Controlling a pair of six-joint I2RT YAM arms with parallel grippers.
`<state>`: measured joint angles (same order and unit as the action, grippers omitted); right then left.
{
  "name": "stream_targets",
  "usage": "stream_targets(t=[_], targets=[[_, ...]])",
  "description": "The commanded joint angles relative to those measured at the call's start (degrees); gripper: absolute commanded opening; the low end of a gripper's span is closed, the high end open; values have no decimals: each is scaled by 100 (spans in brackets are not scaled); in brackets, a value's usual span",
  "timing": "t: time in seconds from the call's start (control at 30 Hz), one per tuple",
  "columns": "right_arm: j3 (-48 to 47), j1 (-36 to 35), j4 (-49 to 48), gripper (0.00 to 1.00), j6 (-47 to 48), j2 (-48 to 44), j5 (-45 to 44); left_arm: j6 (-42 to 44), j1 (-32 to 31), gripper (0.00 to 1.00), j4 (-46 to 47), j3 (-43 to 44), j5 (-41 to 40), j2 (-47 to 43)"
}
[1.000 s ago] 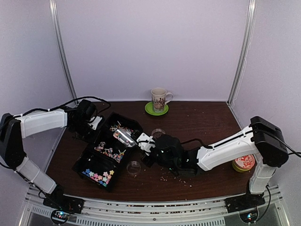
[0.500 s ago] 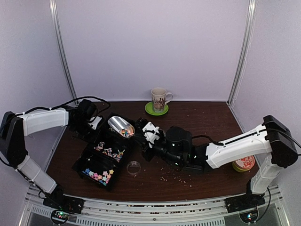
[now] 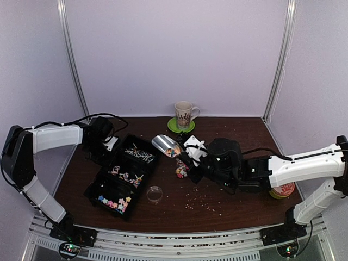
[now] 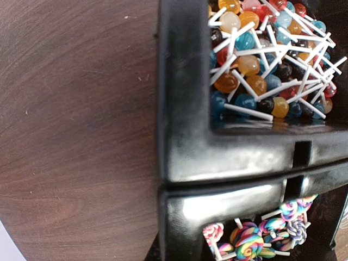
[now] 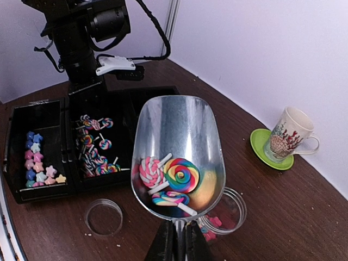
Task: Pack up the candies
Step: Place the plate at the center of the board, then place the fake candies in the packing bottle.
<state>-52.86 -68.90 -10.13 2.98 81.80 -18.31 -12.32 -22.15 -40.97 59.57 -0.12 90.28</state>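
My right gripper is shut on the handle of a metal scoop, which carries three swirl lollipop candies. The scoop hangs above the table, right of the black tray. Just under and behind its handle stands a small clear jar with a few pink and blue candies inside. The tray holds star candies, swirl lollipops and ball lollipops in separate compartments. My left gripper sits at the tray's far left edge, shut on its wall; its fingers barely show.
A clear round dish lies empty to the right of the tray. A patterned mug stands on a green saucer at the back. An orange tin is by the right arm. Pale crumbs dot the table's middle.
My right arm has lifted the scoop out of the tray and carried it right, to above the small jar. The left arm has stayed in place.
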Motion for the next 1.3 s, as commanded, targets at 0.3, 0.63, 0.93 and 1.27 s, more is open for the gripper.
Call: stream_targets(t=[0.3,0.63,0.93,1.27], targets=[[-633,434,3717,0,-210,-1108,-354,58,342,7,514,401,182,196],[-1390,636,4971,0,-280,-782,-238,97,380,16,494,443,184,397],[-2017,699,5447,0,-202,-183,-158,102,383,16,469,444,179,395],[-2784,741,6102,0,-124,391,-121,55,378,33,467,441,183,210]])
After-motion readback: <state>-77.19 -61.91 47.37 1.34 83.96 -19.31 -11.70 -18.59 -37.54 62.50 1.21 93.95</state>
